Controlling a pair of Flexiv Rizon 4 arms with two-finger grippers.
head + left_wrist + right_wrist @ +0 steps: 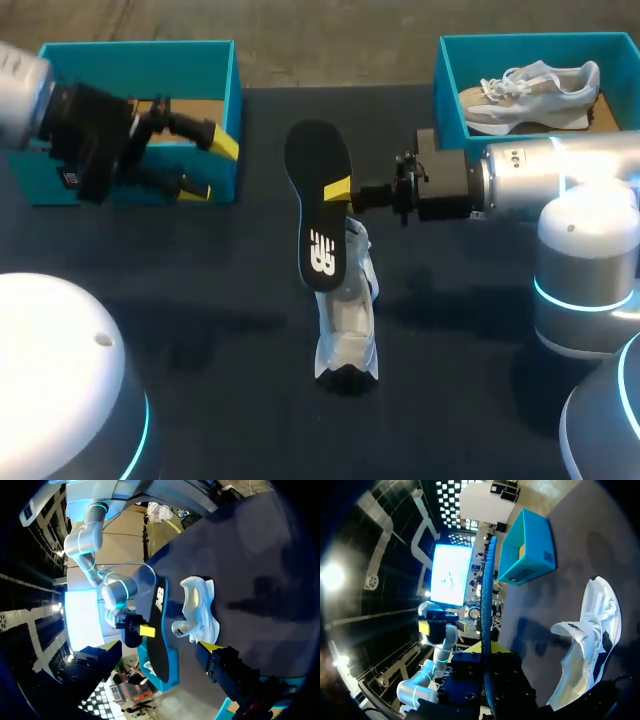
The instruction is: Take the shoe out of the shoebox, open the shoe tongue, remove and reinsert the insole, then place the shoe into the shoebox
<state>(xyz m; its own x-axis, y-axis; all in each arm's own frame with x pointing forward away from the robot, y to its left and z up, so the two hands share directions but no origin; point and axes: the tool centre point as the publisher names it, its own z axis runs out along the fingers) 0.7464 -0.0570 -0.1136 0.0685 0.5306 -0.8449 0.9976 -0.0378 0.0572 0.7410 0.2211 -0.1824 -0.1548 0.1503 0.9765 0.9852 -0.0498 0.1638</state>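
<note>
- Insole (320, 215), flat black foam, blue-edged, clamped edgewise in right pincer (340, 190), raised above white mesh sneaker (348, 335) lying on dark desk (200, 290).
- Left pincer (210, 167) spread wide, empty, at left teal cardboard shoebox (140, 50).

White shoe (348, 320) with blue trim is lying mid-table, opening facing up, tongue standing pulled open. Black insole (322, 205), blue-edged with a white logo showing, is hanging clear of the shoe, over its far end. Teal shoebox (140, 55) is standing open at the far left corner, well apart from both.
</note>
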